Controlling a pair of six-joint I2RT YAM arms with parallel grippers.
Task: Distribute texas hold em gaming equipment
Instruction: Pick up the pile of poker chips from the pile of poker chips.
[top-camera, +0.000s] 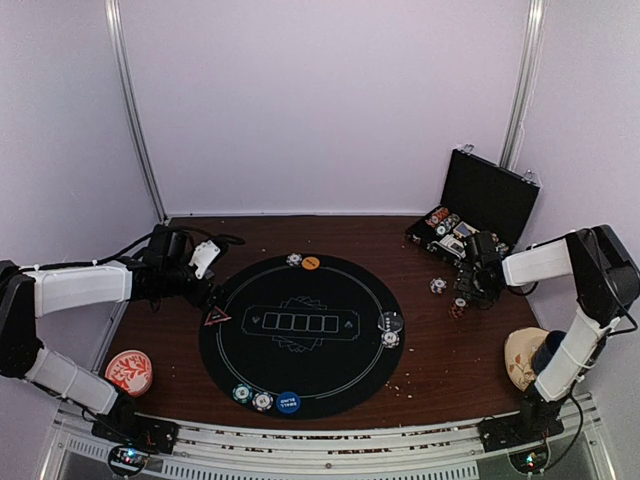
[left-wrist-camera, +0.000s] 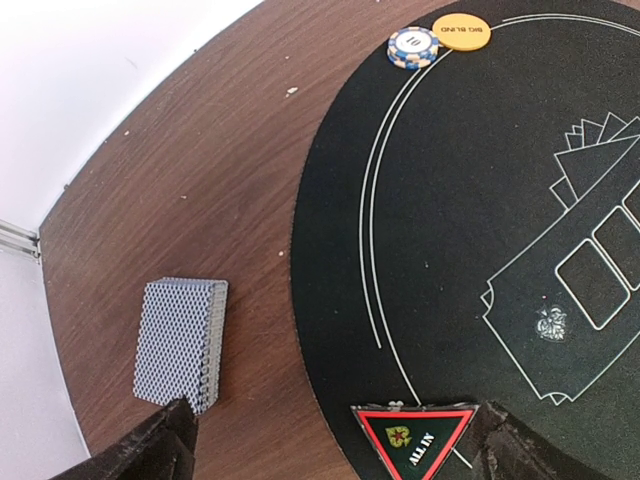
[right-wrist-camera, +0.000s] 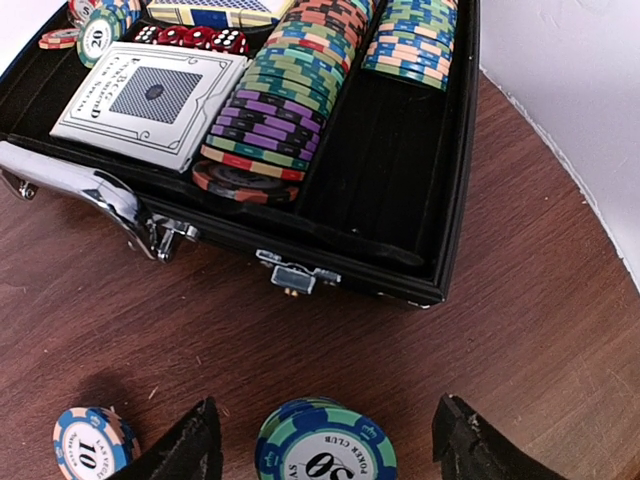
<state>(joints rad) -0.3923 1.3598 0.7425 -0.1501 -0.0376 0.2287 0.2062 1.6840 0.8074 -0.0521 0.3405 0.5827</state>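
In the left wrist view my left gripper (left-wrist-camera: 335, 455) is open over the mat's edge. The red triangle marker (left-wrist-camera: 415, 438) lies between its fingers, nearer the right one, and a grey-blue deck of cards (left-wrist-camera: 178, 343) lies by the left finger (left-wrist-camera: 160, 452). A striped chip (left-wrist-camera: 413, 47) and the orange button (left-wrist-camera: 461, 31) lie farther off. My right gripper (right-wrist-camera: 325, 425) is open around a green-blue chip stack (right-wrist-camera: 325, 452), with another chip (right-wrist-camera: 92, 443) to its left. From above I see the left gripper (top-camera: 207, 292), the marker (top-camera: 217, 317) and the right gripper (top-camera: 468, 283).
The round black mat (top-camera: 300, 300) carries chips and a black button (top-camera: 391, 321) at its right, and chips with a blue button (top-camera: 288, 402) at the near edge. The open black case (right-wrist-camera: 440, 200) holds chip rows, a card box and dice. A red-and-white dish (top-camera: 129, 371) sits near left.
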